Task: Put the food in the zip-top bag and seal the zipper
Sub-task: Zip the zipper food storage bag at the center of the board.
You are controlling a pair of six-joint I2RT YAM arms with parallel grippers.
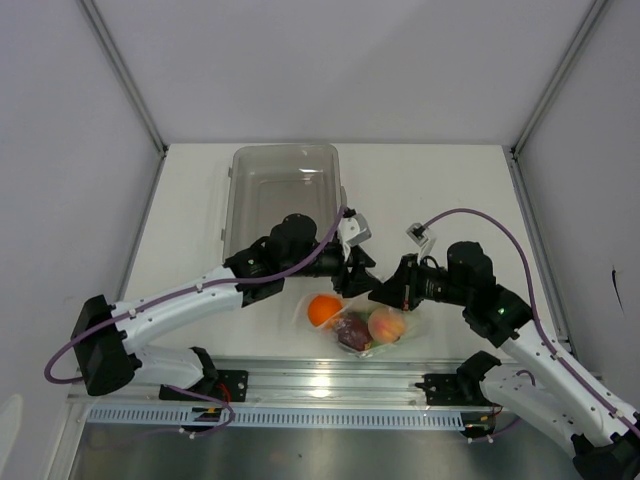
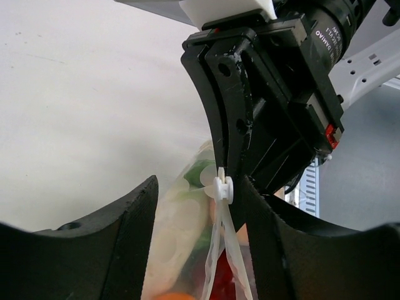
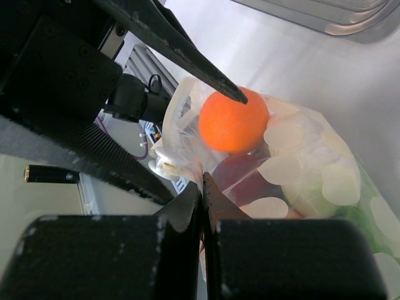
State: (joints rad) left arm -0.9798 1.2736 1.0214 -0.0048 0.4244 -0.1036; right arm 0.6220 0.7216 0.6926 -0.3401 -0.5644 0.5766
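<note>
1. My right gripper [image 3: 202, 182] is pressing its fingers together. They are pinching the zipper [image 2: 232, 253] along the mouth of the zip-top bag [image 1: 368, 328], just beside the white slider [image 2: 222, 187].
2. My left gripper [image 2: 200, 182] is standing with its fingers apart, straddling that same mouth edge. I cannot tell whether either finger is touching the plastic.
3. In the top view the two grippers are meeting almost tip to tip. The left is sitting at 11 o'clock of the bag and the right at 1 o'clock.
4. The bag is held up by its mouth over the white table [image 1: 455, 190], at 6 o'clock from the fingertips.
5. Inside it, the orange [image 1: 323, 310] is sitting at the 9 o'clock end. The dark red bulb [image 1: 352, 334] is at 6 o'clock and the peach-coloured fruit [image 1: 387, 325] at 3 o'clock, the two touching.
6. The grey tray [image 1: 240, 170] is resting at 11 o'clock from the grippers, apart from the bag.
</note>
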